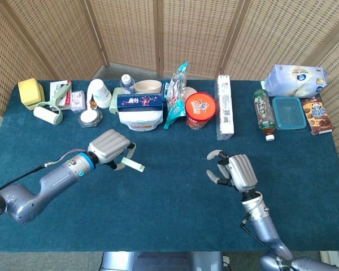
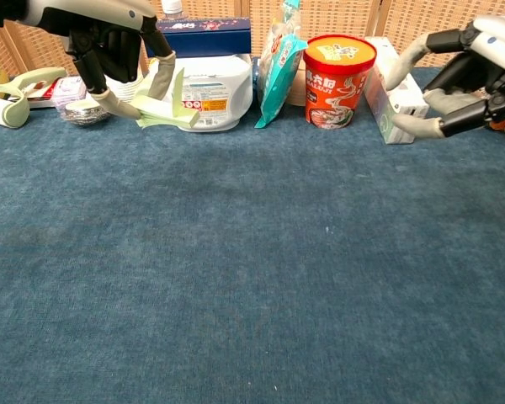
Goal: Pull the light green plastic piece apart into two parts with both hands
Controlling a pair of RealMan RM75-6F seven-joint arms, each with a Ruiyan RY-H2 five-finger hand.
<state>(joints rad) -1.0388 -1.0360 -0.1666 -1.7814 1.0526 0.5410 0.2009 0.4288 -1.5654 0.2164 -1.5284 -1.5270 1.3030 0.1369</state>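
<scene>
My left hand (image 1: 111, 148) (image 2: 122, 50) holds the light green plastic piece (image 1: 133, 165) (image 2: 168, 109) above the blue cloth, left of centre. The piece sticks out to the right of the fingers, and in the chest view it shows as a folded, V-shaped strip. My right hand (image 1: 233, 172) (image 2: 454, 80) hovers right of centre with its fingers spread toward the left, holding nothing. A wide gap of cloth separates the two hands.
A row of goods lines the back: white tub (image 1: 139, 119) with a blue box on it, teal snack bag (image 1: 175, 96), red noodle cup (image 1: 200, 110), long white box (image 1: 225, 106), bottle (image 1: 264, 112), teal container (image 1: 289, 112). A lint roller (image 1: 48, 110) lies far left.
</scene>
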